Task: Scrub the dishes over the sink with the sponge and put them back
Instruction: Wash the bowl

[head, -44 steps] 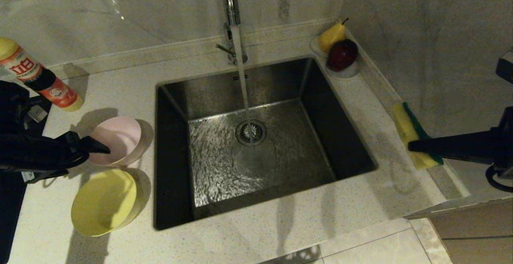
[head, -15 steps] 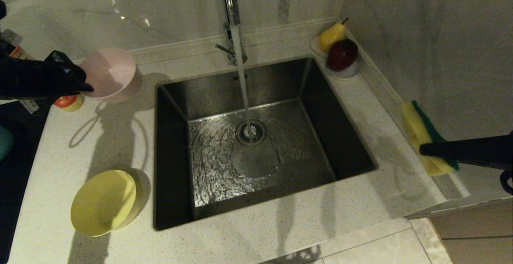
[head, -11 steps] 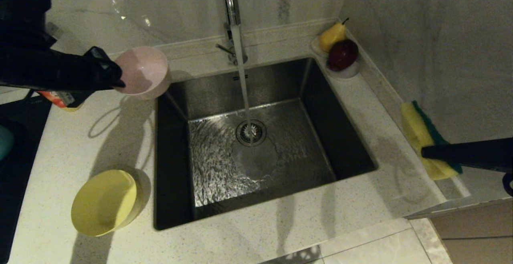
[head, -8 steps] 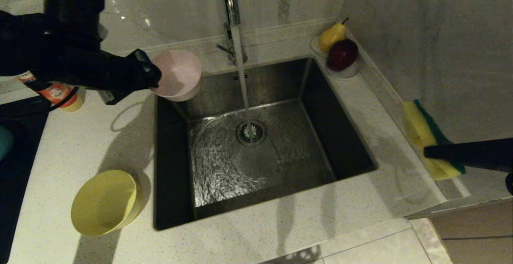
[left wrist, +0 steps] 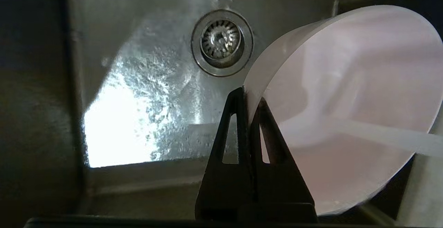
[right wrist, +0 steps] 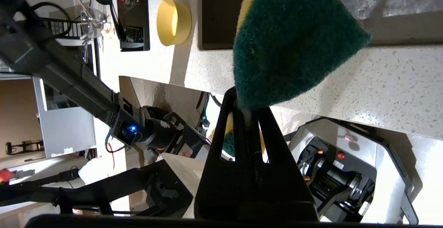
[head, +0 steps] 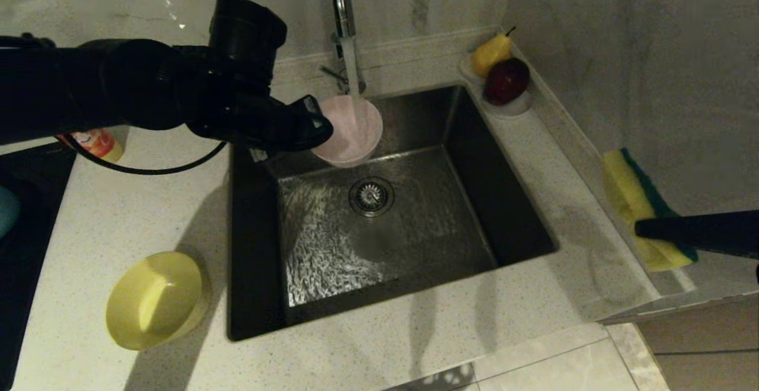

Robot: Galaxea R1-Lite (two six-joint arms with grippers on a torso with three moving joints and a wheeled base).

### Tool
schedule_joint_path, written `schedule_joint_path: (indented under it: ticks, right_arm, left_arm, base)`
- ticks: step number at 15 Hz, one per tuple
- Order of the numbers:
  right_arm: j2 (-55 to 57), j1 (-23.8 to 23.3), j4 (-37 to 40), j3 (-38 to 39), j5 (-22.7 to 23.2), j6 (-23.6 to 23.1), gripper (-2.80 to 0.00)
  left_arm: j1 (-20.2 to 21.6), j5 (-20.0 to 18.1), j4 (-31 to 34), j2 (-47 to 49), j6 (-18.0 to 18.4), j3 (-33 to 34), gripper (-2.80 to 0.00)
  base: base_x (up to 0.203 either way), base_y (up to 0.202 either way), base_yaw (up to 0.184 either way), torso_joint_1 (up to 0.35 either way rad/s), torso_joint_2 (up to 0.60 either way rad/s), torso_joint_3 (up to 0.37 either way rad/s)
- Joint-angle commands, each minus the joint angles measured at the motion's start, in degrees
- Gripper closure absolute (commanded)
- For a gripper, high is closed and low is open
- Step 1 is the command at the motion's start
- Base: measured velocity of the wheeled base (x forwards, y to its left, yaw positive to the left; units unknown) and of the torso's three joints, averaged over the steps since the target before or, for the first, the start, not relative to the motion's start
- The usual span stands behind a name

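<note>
Your left gripper (head: 323, 129) is clamped tight on the rim of the pale pink plastic bowl (head: 351, 129) and holds it over the back of the large brushed stainless-steel sink (head: 391, 213), right under the chrome faucet (head: 339, 5) — the stream of water (head: 354, 91) runs straight into it. In the left wrist view you can see the two black fingers (left wrist: 238, 131) pinched on either side of the bowl's wall, one inside and one outside, with the round drain strainer (left wrist: 222, 42) beyond.

Your right gripper (right wrist: 247, 112) is closed on the small yellow foam sponge with the dark green scouring layer (head: 643, 201), gripping it at one end and holding it off to the right of the sink, over the counter's edge by the wall.

The yellow plastic bowl (head: 155, 299) sits on the speckled white counter (head: 118, 213) left of the sink, near the front. At the back right corner a yellow pear (head: 491, 53) and a dark red apple (head: 507, 80) rest in a small white dish (head: 514, 106) — well apart from both arms.
</note>
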Motion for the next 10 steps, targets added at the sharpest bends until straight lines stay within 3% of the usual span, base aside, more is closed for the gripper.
schedule_joint_path:
  ticks: [1, 10]
  right_arm:
    - [-0.1, 0.0, 0.1, 0.1, 0.2, 0.2, 0.00]
    - [-0.9, 0.1, 0.2, -0.1, 0.2, 0.1, 0.00]
  left_arm:
    - [-1.9, 0.9, 0.1, 3.6, -0.4, -1.9, 0.00]
    - [-2.4, 1.1, 0.9, 1.3, -2.1, -0.9, 0.00]
  base:
    - [0.000, 0.000, 0.000, 0.000, 0.00, 0.000]
    - [0.000, 0.000, 0.000, 0.000, 0.00, 0.000]
